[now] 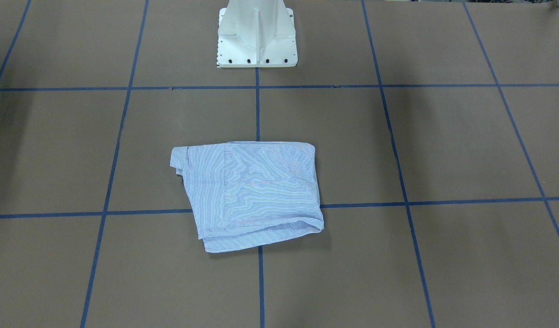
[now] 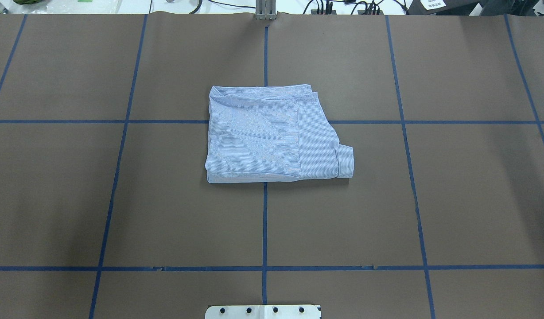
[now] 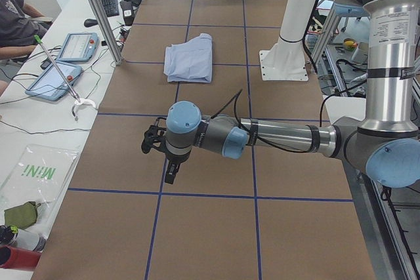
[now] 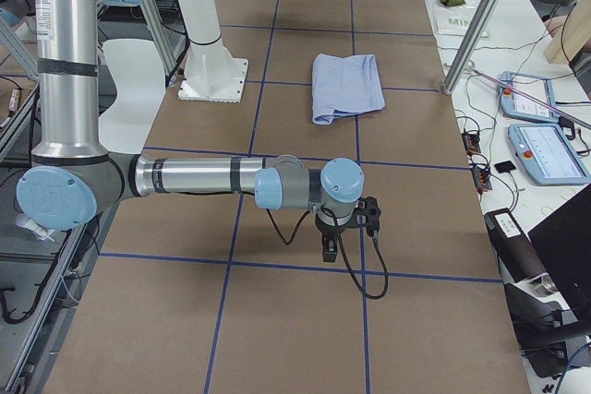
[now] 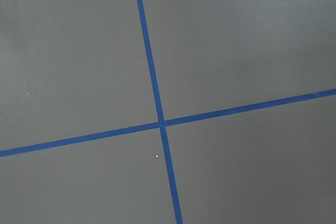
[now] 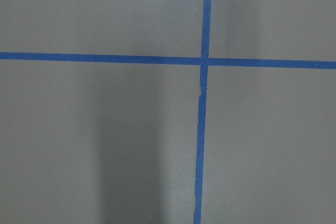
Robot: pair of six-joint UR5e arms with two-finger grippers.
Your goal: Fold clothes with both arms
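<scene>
The clothes, a light blue striped shirt [image 1: 252,196], lie folded into a compact rectangle at the table's middle, with a cuff poking out at one corner [image 2: 345,161]. The shirt also shows in the side views [image 3: 190,58] [image 4: 346,85]. Neither arm touches it. My left gripper [image 3: 151,142] hovers over bare table far from the shirt, toward the table's left end. My right gripper [image 4: 367,212] hovers likewise toward the right end. Both show only in the side views, so I cannot tell if they are open or shut. Both wrist views show only brown table and blue tape.
The white pedestal base [image 1: 256,41] stands behind the shirt. Blue tape lines [image 2: 265,221] grid the brown table. A side bench holds tablets [image 3: 56,80] [image 4: 545,149] and cables, and a person's arm [image 3: 16,11] rests there. An aluminium post [image 3: 98,11] rises at the table's edge.
</scene>
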